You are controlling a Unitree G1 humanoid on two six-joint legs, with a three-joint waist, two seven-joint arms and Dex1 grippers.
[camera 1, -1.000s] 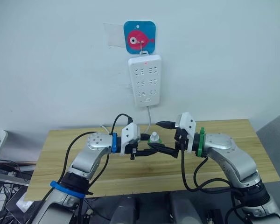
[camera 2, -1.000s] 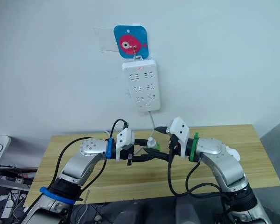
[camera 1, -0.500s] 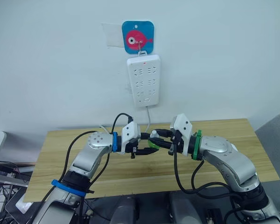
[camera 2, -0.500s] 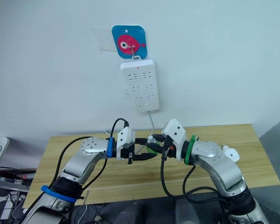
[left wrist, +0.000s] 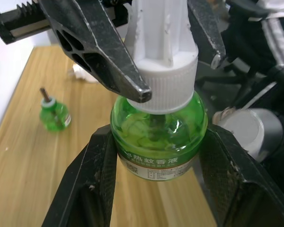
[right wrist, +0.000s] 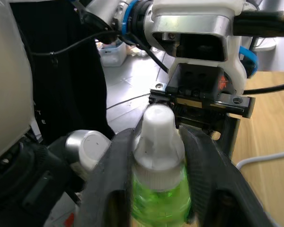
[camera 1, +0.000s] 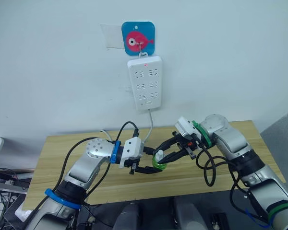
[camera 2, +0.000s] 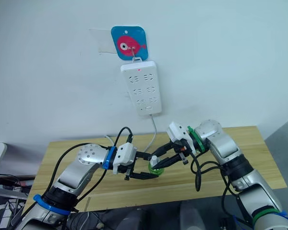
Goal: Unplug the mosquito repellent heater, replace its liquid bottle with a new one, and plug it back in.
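Note:
The new one [left wrist: 158, 135], a green bottle with a whitish cap [left wrist: 164, 71], is held upright above the table between both grippers. My left gripper [camera 1: 151, 166] is shut on its green body, one finger [left wrist: 87, 189] on each side. Coming down from the right, my right gripper [camera 1: 160, 153] is shut on the cap [right wrist: 156, 135]. The liquid bottle [left wrist: 54, 113], capless with a bare neck, stands on the wood further off. A small white thing [left wrist: 84, 73] lies past it, partly hidden by a finger. I cannot tell if it is the heater.
The white power strip [camera 1: 144, 82] hangs on the wall under a blue fish hook [camera 1: 138, 38], its sockets bare and its cord dropping to the wooden table [camera 1: 62, 143]. Black cables loop around both wrists.
My right arm has swung its elbow up and to the right, and its fingers have come onto the cap. The bottle and my left gripper sit a little nearer to me. The camera shifted.

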